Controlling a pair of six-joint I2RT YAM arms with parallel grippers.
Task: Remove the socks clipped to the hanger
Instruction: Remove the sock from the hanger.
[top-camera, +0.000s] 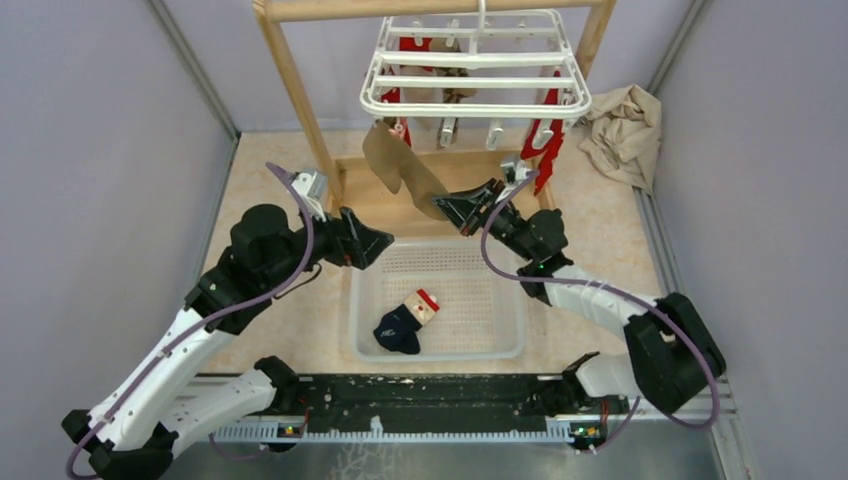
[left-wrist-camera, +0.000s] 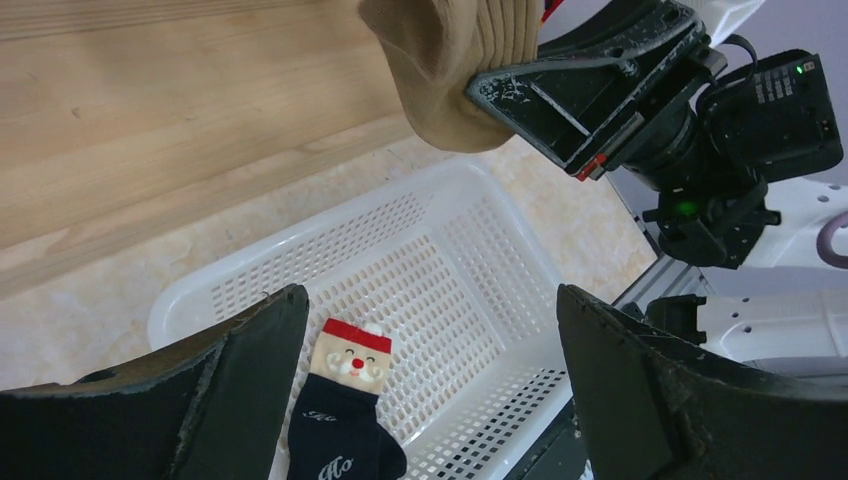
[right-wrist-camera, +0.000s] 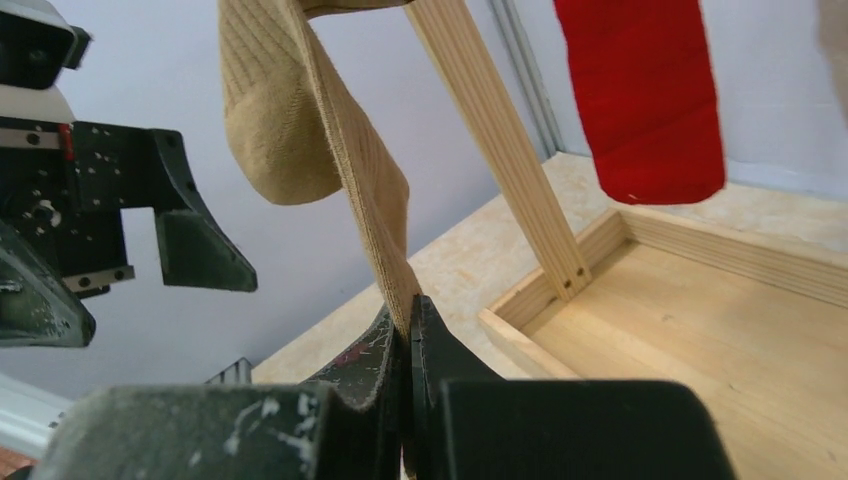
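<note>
The ribbed tan fabric sock (top-camera: 400, 165) runs in a taut slant up and away from the right claw (top-camera: 445, 207), whose jaws are pinched tight on its lower end. Its upper end sits at the front left corner of the white plastic barred hanger (top-camera: 470, 61), and it seems to be clipped there, though the clip itself is too small to make out.

The pull is sideways rather than straight down, so the hanger could tilt or swing on its hook before the clip lets go. It could even lift off the pale wooden frame (top-camera: 295, 90). The grip takes only a thin edge of cloth, so the sock may slide out under a harder tug.

If the clip releases suddenly, the sock may flick past the white perforated plastic basket (top-camera: 440, 354) below the claw, where a navy sock with a Santa cuff (top-camera: 398, 330) lies.

The left claw (top-camera: 375, 243) gapes wide and empty just across from the right one, close enough to clash. Red socks (top-camera: 548, 140) behind the right claw would swing with the hanger.
</note>
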